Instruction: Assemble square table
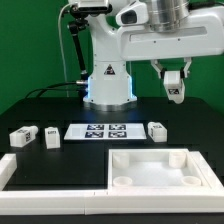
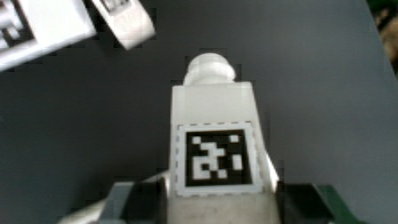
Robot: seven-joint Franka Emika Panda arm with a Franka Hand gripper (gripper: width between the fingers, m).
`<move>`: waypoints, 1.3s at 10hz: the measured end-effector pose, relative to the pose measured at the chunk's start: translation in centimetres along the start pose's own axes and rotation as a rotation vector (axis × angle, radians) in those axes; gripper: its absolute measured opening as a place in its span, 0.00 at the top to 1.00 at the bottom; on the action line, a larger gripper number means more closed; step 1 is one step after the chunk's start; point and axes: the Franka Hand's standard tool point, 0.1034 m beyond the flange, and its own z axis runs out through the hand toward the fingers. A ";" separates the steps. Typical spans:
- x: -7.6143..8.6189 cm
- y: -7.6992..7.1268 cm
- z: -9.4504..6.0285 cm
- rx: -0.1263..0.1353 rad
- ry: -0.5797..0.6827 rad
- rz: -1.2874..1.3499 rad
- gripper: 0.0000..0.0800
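Holding one leg block (image 2: 217,130) aloft, pincer (image 1: 175,92) part-closed on it; square top (image 1: 150,166) bare, three leg blocks (image 1: 52,137) loose on tabletop (image 1: 60,105).

Marker board (image 1: 100,131) between leg blocks (image 1: 52,137)

Bare table (image 1: 65,160) between leg blocks (image 1: 50,137) and square top (image 1: 155,168) seems passable.

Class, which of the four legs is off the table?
The leg held in the raised gripper, on the exterior view's right; the other three legs lie on the table.
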 end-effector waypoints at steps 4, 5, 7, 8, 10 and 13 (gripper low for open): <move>6.4 -3.5 -2.1 -0.066 0.373 -0.184 0.64; 6.2 -4.5 -1.9 -0.010 0.443 -0.173 0.64; 5.3 -5.3 -1.3 0.046 0.497 -0.178 0.64; 4.9 -6.1 -1.0 0.090 0.535 -0.178 0.64; 6.4 -5.1 -0.2 0.025 0.514 -0.246 0.64; 12.2 -3.7 -2.7 -0.031 0.569 -0.383 0.64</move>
